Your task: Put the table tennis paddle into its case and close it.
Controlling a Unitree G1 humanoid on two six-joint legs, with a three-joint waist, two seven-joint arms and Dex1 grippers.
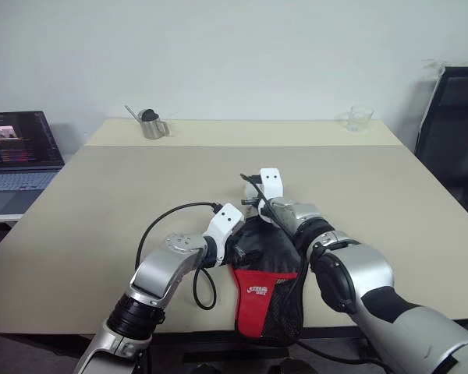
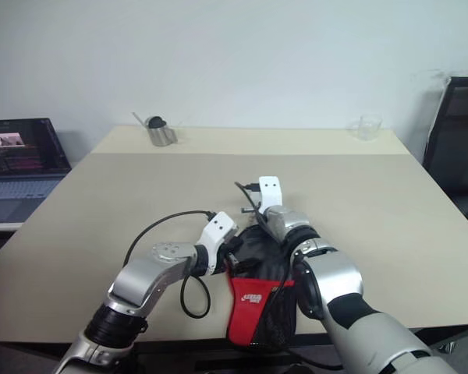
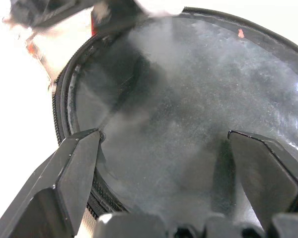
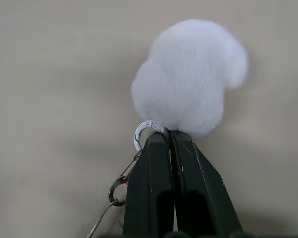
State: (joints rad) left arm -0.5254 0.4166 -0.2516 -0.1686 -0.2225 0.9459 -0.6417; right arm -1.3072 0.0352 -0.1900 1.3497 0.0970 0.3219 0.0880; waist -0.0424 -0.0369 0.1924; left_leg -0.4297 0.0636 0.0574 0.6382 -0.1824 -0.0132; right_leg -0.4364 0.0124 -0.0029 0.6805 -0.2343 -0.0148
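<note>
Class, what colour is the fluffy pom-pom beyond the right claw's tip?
White; the pom-pom shows best in the right wrist view.

The case [image 1: 267, 290] is black fabric with a red panel carrying white lettering, a black mesh pocket beside it and a black zipper edge, and its cover shows a dark grey-black face with a dull sheen. The desk [image 1: 101, 202] is plain pale beige; on it stand a silver metal cup [image 1: 152, 125] and a clear glass [image 1: 359, 118], while a fluffy white pompom [image 4: 188, 77] hangs on a silver clasp [image 4: 143, 133] above black fingers [image 4: 154, 188]. A laptop [image 1: 15, 152] has a dark screen and grey-blue keyboard, and a chair [image 1: 452, 132] is black
</note>
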